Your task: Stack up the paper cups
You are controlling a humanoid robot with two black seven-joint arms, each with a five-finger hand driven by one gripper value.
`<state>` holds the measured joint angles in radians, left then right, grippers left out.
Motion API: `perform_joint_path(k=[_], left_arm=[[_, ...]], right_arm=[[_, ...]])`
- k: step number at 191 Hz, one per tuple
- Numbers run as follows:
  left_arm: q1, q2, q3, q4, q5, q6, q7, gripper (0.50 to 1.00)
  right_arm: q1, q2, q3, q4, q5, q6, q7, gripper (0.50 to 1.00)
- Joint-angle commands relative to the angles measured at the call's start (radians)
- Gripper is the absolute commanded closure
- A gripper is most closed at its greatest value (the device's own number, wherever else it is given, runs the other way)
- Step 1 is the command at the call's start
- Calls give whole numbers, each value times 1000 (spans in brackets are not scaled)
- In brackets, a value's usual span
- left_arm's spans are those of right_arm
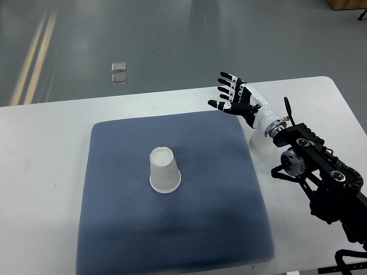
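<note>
**Ana:** On the blue-grey mat (200, 229), a little left of its middle, 1 paper cup (164, 170) stands upside down, rim on the fabric and closed base up. Can you see a 2nd?

**Ben:** Only part of 1. Just off the mat's right edge, on the bare white desk (46, 172), a second paper cup (261, 145) shows as a pale rounded shape. The robot's wrist and forearm cover its upper part, so I cannot tell whether it stands upright or inverted.

**Ana:** And the right hand (236, 98)?

**Ben:** It hovers above the mat's far right corner, near the desk's far edge. The black-and-white fingers (227, 85) are spread apart and hold nothing. The thumb points left, toward the mat. How high it sits over the desk, I cannot judge from this steep angle.

**Ana:** Is it touching the hidden cup?

**Ben:** The fingers are clearly apart from it. The wrist overlaps it in the view, but contact cannot be made out.

**Ana:** The arm itself?

**Ben:** The black right arm (321, 172) enters from the right edge and is cut off at the lower right corner.

**Ana:** Anything beyond the desk?

**Ben:** Grey floor with a pale stripe (34, 57) at the left, and 2 small clear squares (119, 73), too small to identify. A brown corner (347, 4) at the top right is cropped.
</note>
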<state>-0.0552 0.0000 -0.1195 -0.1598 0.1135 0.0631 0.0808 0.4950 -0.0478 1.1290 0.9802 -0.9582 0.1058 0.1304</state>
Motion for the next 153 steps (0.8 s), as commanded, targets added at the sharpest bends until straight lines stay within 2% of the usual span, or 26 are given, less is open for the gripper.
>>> perform_joint_path(k=[1, 153], left_arm=[[0, 0, 0, -6, 0, 0, 5, 500], [9, 0, 0, 3, 0, 1, 4, 500]], right_arm=[[-1, -3, 0, 0, -1, 0, 0, 574], [25, -3, 2, 0, 9, 20, 12, 572]])
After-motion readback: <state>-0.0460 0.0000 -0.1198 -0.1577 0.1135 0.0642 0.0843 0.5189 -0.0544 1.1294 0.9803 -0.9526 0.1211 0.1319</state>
